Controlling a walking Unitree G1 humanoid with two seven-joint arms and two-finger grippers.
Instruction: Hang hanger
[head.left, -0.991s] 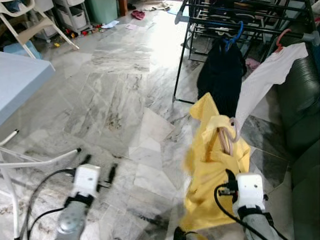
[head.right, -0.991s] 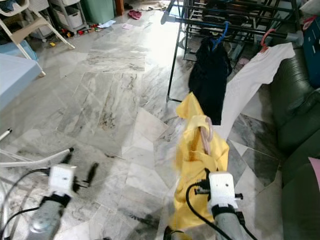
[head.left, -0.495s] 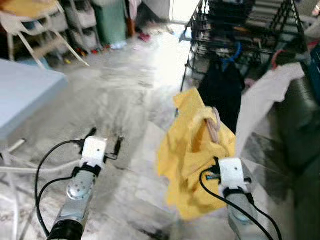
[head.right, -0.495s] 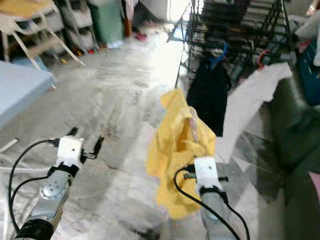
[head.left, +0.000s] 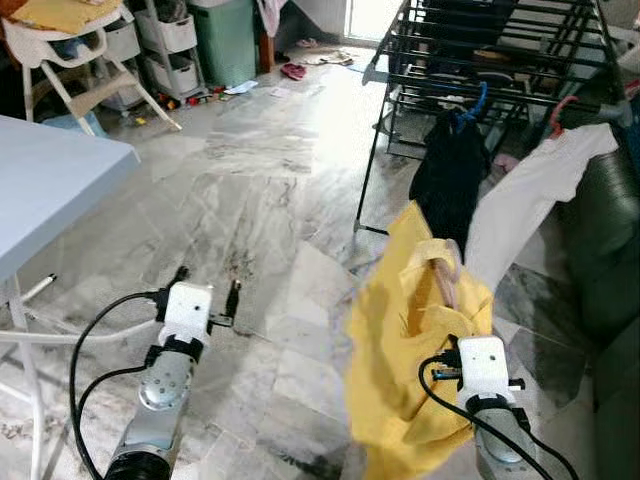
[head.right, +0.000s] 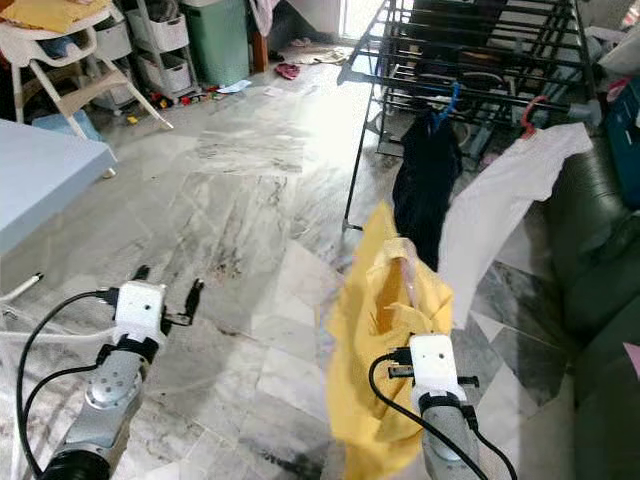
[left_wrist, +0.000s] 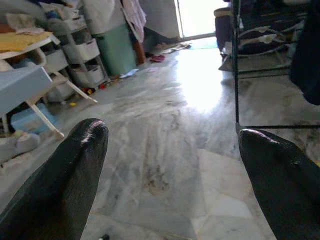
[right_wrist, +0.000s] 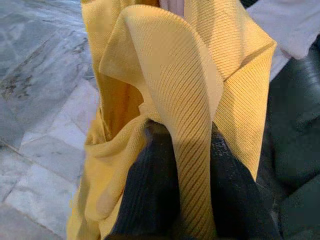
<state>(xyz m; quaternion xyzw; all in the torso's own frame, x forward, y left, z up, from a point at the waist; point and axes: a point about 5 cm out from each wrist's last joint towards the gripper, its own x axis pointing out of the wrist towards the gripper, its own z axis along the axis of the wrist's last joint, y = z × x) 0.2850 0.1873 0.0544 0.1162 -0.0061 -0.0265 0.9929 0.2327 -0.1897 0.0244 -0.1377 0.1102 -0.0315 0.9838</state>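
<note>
The right gripper (right_wrist: 182, 175) is clamped on a fold of the yellow garment (head.left: 420, 380), held up above the marble floor (head.left: 250, 200); a pink hanger (head.left: 447, 275) protrudes from the collar. The left gripper (left_wrist: 172, 165) is spread wide, holding nothing. The black drying rack (head.left: 480, 50), well ahead, carries a dark garment (head.left: 448, 180) and a white garment (head.left: 520, 200). No legible writing appears. The right wrist view resolves the ribbed weave.
</note>
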